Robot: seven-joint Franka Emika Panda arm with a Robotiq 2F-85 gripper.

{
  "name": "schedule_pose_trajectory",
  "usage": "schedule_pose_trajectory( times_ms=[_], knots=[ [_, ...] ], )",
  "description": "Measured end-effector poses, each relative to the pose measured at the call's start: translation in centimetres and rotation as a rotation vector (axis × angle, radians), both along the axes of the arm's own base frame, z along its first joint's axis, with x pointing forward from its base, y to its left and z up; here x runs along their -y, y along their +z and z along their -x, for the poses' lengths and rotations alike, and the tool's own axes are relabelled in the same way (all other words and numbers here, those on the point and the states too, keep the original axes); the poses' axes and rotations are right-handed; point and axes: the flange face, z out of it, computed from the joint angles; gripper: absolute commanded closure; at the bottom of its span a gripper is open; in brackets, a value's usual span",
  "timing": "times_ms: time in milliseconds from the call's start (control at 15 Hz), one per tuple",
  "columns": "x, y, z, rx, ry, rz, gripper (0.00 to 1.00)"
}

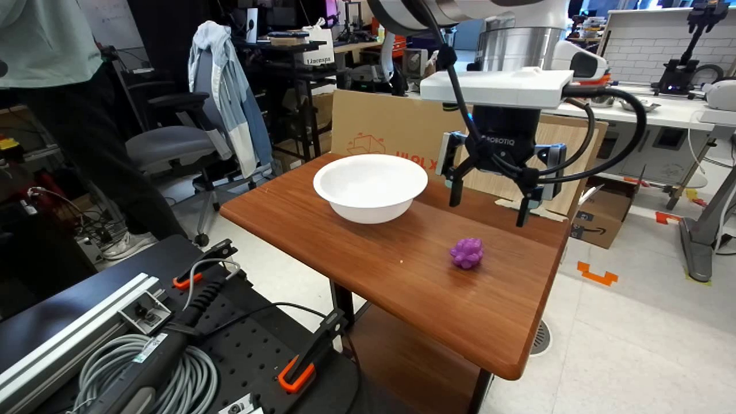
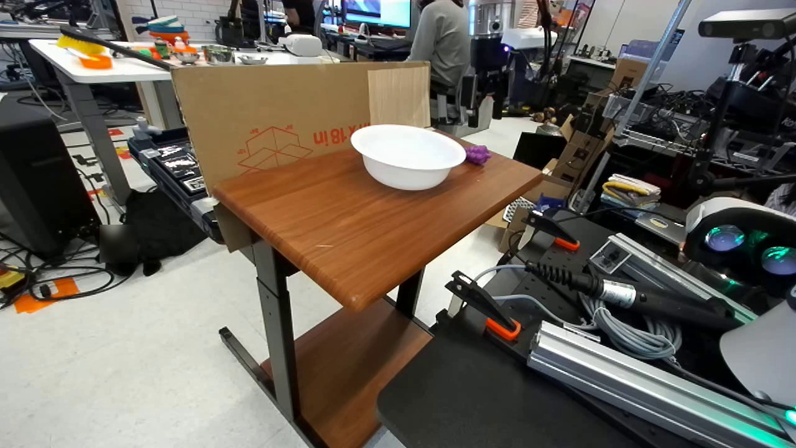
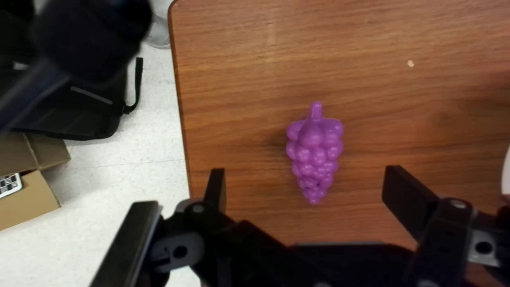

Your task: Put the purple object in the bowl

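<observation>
The purple object, a lumpy grape-like bunch, lies on the wooden table. It also shows in the wrist view and, partly hidden by the bowl, in an exterior view. The white bowl stands on the table beside it in both exterior views. Only a sliver of the bowl shows at the right edge of the wrist view. My gripper is open and empty above the table, pointing down. In the wrist view its fingers stand wide apart, with the bunch's narrow end between them in the picture.
The wooden table has a cardboard sheet standing along one edge. A black bench with orange-tipped clamps, coiled cable and a metal rail stands close to the table. A person stands near a chair.
</observation>
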Motion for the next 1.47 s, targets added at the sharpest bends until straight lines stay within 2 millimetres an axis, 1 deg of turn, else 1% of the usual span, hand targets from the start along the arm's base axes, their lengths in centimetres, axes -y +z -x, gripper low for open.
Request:
schedule_pose_trajectory(
  times_ms=[400, 600, 800, 1133, 1467],
  knots=[
    [-1.2, -2.8, 1.8, -0.018, -0.011, -0.160, 0.00],
    [-1.2, -4.3, 2.4, -0.047, -0.024, -0.185, 0.00],
    [-1.0, -5.2, 2.6, -0.061, -0.028, -0.188, 0.00],
    [-0.3, -5.2, 2.6, -0.058, -0.037, -0.188, 0.00],
    [1.4, -4.7, 2.8, -0.056, -0.084, -0.210, 0.00]
  ],
)
